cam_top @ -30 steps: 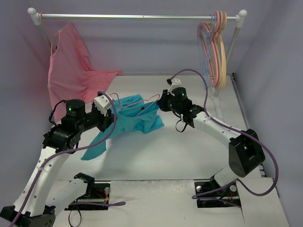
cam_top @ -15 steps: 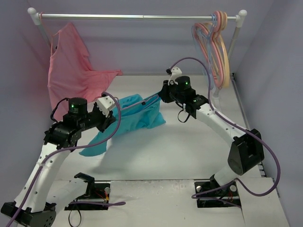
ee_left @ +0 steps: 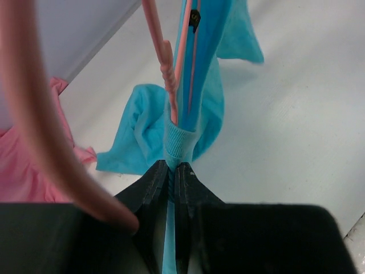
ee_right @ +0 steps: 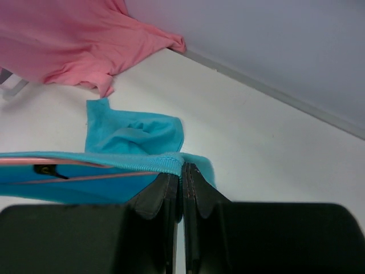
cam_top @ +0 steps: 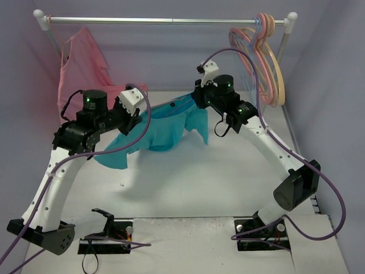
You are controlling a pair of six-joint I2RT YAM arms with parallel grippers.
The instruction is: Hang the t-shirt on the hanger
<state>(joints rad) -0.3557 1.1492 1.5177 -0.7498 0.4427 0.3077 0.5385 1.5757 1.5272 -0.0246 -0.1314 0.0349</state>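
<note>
The t-shirt is held up off the table, stretched by its neckband betw. the two grippers. The L gripper is clamped on the ribbed collar; in the L wrist view its jaws are pinched tight on the band. The R gripper is clenched on the opp. side of the same collar, seen edge-on in the R wrist view. The hanger is seen w/ its twisted neck rising from the neck opening just ahead of the L jaws; thin pink wire runs along inside the collar. The shirt body and one sleeve hang below, nearer the L arm. A pink garment hangs from the rail, well apart.
</note>
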